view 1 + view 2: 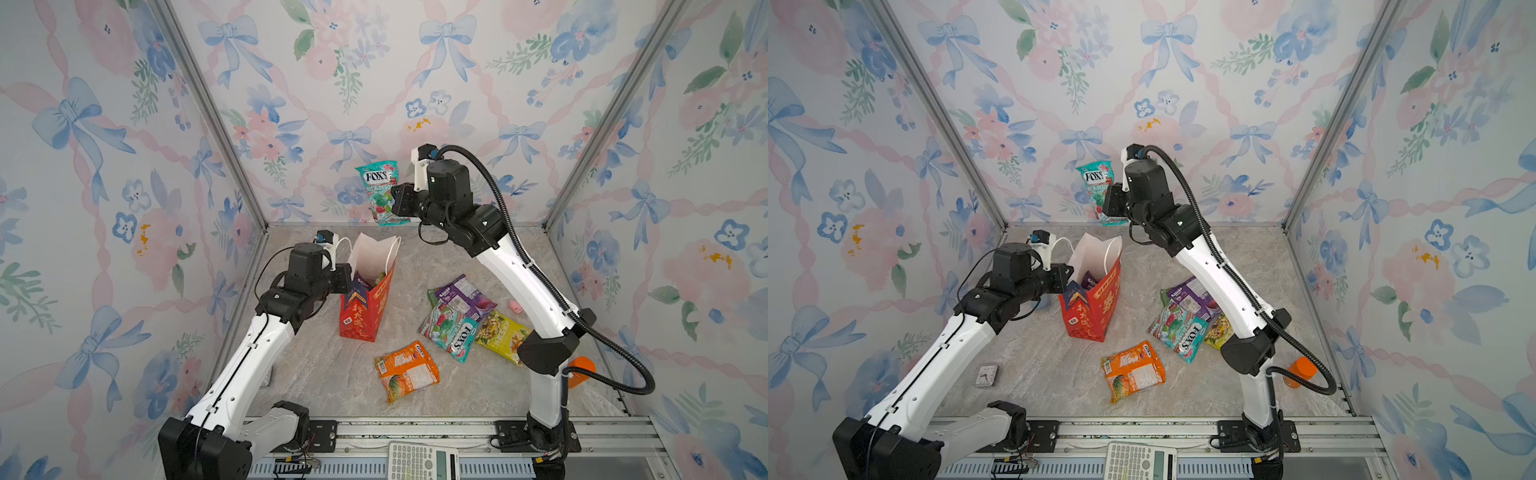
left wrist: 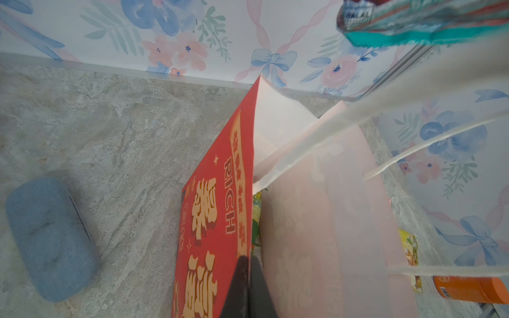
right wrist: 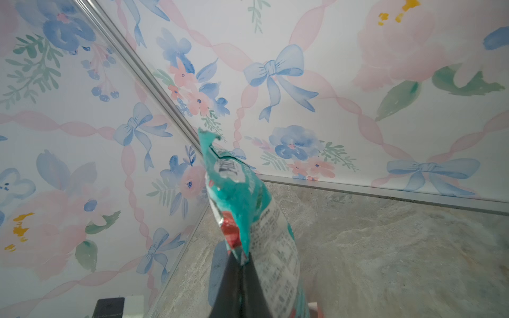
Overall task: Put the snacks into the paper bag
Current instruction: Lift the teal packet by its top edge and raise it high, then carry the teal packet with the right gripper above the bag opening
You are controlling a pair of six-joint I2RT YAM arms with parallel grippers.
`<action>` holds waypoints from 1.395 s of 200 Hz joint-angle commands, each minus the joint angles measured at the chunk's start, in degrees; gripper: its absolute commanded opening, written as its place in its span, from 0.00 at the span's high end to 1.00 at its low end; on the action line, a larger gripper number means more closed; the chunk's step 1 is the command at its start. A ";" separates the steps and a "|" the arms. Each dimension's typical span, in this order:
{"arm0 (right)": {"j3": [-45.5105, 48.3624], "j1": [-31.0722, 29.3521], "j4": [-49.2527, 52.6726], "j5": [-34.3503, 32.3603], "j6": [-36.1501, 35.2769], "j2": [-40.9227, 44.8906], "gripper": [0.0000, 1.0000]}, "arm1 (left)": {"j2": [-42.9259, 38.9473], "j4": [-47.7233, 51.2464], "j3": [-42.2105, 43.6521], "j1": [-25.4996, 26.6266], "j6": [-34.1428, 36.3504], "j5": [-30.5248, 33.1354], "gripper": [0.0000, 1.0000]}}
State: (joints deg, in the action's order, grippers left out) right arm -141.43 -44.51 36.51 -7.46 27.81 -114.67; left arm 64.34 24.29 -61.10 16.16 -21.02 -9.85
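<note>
Marble table [image 1: 324, 374] | left claw [image 2: 249, 260] pinches paper bag [image 1: 365, 316] | right claw [image 3: 243, 258] pinches teal packet [image 1: 376, 193] | blue pouch [image 2: 49, 239] near bag

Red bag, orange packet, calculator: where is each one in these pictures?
Red bag [image 1: 370, 316]: in a top view, on its red front face.
Orange packet [image 1: 407, 371]: in a top view, on its middle.
Calculator [image 1: 409, 461]: in a top view, on its keypad.
</note>
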 commanded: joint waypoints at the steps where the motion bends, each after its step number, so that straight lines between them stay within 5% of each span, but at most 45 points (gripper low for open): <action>1: -2.48 -2.00 0.91 0.12 -0.54 -0.64 1.00 | -1.14 -0.94 -0.76 0.02 1.29 0.06 1.00; 125: 20.16 -6.19 -3.95 -2.91 3.16 12.71 1.00 | -3.08 -1.00 0.08 -0.17 1.60 1.71 1.00; 221: 25.99 -7.95 -4.87 -1.59 7.61 15.14 1.00 | -3.25 -1.08 0.13 -0.27 1.42 1.29 1.00; 279: 30.85 -8.41 -6.35 -2.91 18.05 17.12 1.00 | -3.52 -1.42 0.36 -0.33 1.33 1.32 1.00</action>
State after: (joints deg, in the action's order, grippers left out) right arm -112.81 -52.31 33.71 -9.52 39.64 -100.90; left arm 62.65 25.39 -60.97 16.14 -20.60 -8.78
